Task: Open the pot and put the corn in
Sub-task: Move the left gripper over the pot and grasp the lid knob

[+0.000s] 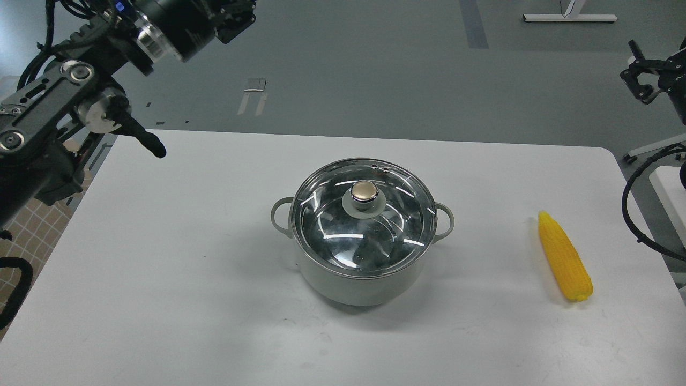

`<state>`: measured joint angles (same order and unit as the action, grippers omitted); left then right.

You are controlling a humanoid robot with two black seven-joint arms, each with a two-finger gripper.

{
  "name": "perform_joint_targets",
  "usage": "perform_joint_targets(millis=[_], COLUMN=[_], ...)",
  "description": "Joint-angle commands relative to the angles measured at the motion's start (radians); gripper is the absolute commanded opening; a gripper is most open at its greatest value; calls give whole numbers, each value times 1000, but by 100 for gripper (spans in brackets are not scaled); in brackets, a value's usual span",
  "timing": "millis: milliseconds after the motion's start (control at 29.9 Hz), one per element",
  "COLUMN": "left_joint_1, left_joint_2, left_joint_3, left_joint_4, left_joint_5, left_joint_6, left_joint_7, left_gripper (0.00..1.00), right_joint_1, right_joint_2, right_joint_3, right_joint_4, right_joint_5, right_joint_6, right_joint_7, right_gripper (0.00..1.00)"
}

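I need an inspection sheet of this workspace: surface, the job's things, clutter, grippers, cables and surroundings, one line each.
Surface: white table, faint scuffs near the front edge.
Job's things: pot at the table's middle, glass lid on it, knob up; corn lying to the right, apart from the pot, tip pointing away.
Clutter: nothing seen.
Grippers: left gripper high at the top left, fingers cannot be told apart; right gripper at the right edge, above the floor, state unclear. Neither holds anything.
Cables: black cable looping at the right edge; black cables on the left arm.
Surroundings: grey floor, white stand base far back.
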<state>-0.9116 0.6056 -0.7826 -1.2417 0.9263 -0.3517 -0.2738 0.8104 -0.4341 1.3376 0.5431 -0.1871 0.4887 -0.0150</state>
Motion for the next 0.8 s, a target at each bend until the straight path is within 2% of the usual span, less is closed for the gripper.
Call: perform_joint_targets(millis=[0, 201, 267, 435, 568, 769], left_joint_1=[7, -4, -12, -29, -20, -7], left_joint_2=[13, -26, -35, -64, -76, -89], left_joint_3=[46, 78, 120, 233, 293, 393], left_joint_4=[-116, -307, -338, -331, -294, -259], left_joint_5=[338, 754, 862, 1023, 1114, 1166], left_joint_6=[14, 14, 14, 17, 63, 103], left_joint_7=[-2, 2, -1, -7, -27, -38], left_gripper=[95, 93, 93, 91, 79, 78], right_joint_1=[0, -8, -8, -8, -8, -13], right_joint_2=[0, -8, -11, -15, -15, -14], right_joint_3=[0, 2, 3, 5, 15, 15], right_joint_4=[0, 0, 0, 0, 0, 0], right_joint_5=[0, 0, 0, 0, 0, 0], right_joint_6=[0, 0, 0, 0, 0, 0], right_joint_7=[0, 1, 1, 0, 0, 0], right_gripper=[100, 100, 100, 100, 100, 100])
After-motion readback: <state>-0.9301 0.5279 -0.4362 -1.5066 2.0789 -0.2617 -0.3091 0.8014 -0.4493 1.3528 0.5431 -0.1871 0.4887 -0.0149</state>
